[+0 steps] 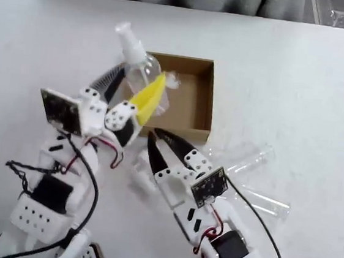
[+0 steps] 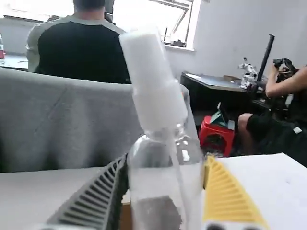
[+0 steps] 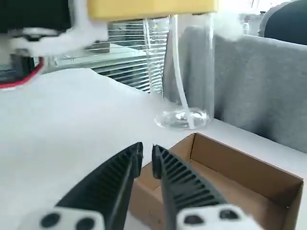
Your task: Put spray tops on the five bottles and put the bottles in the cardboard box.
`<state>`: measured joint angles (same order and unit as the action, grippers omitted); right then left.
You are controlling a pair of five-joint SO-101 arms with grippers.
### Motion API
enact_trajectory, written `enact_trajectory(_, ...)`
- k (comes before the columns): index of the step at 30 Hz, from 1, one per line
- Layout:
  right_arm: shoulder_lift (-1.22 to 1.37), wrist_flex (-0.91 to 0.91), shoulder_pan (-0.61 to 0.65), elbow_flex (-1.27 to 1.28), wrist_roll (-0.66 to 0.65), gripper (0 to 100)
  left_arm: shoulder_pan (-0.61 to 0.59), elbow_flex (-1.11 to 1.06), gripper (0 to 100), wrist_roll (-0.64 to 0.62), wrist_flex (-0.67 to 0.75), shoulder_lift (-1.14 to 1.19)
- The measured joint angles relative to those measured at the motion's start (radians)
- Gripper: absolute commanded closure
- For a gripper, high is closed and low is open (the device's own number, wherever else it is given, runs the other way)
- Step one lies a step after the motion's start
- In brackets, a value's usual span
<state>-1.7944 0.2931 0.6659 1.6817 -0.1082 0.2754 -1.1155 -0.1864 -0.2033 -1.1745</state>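
Clear plastic bottle (image 1: 147, 63), white spray top (image 1: 129, 41) already seated on its neck. It is clamped between the yellow and grey fingers of the left gripper (image 1: 140, 79) and held tilted above the left wall of the cardboard box (image 1: 211, 99), off the table. The bottle's base hangs over the box's open mouth and the spray top leans out past the box's far left corner.

The right gripper (image 1: 158, 143) sits just in front of the box's near wall. Its black fingers are almost together with only a thin gap, and nothing is held between them.

Two uncapped clear bottles (image 1: 255, 159) lie on their sides on the table, to the right of the box's near corner. A small pale object lies on the table left of the right gripper; what it is cannot be told. What already lies inside the box is unclear too.

Step in hand, as a judgement: boxing a finished bottle, with capping done for this one. The next move probably calls for bringing the bottle down inside the walls, clear of the left rim, and parting the fingers once it rests on the floor of the box. The loose bottles appear to need tops after that.
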Motion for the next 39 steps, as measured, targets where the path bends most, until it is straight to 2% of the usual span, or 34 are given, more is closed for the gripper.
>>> enact_trajectory(7,0.000,0.040,0.002,0.000,0.000,98.3,-0.115,0.160,98,0.000,0.198,0.410)
enact_trajectory(12,0.000,0.051,-0.071,0.000,0.000,98.3,-0.166,0.212,98,0.000,0.364,0.707)
enact_trajectory(15,0.000,0.051,-0.123,0.000,0.000,98.3,-0.181,0.212,98,0.000,0.468,0.845)
enact_trajectory(19,0.000,0.051,-0.110,0.000,0.000,98.3,-0.181,0.219,98,0.000,0.575,0.988)
enact_trajectory(39,0.000,0.051,-0.091,0.000,0.000,98.3,-0.209,0.508,98,0.000,0.618,1.409)
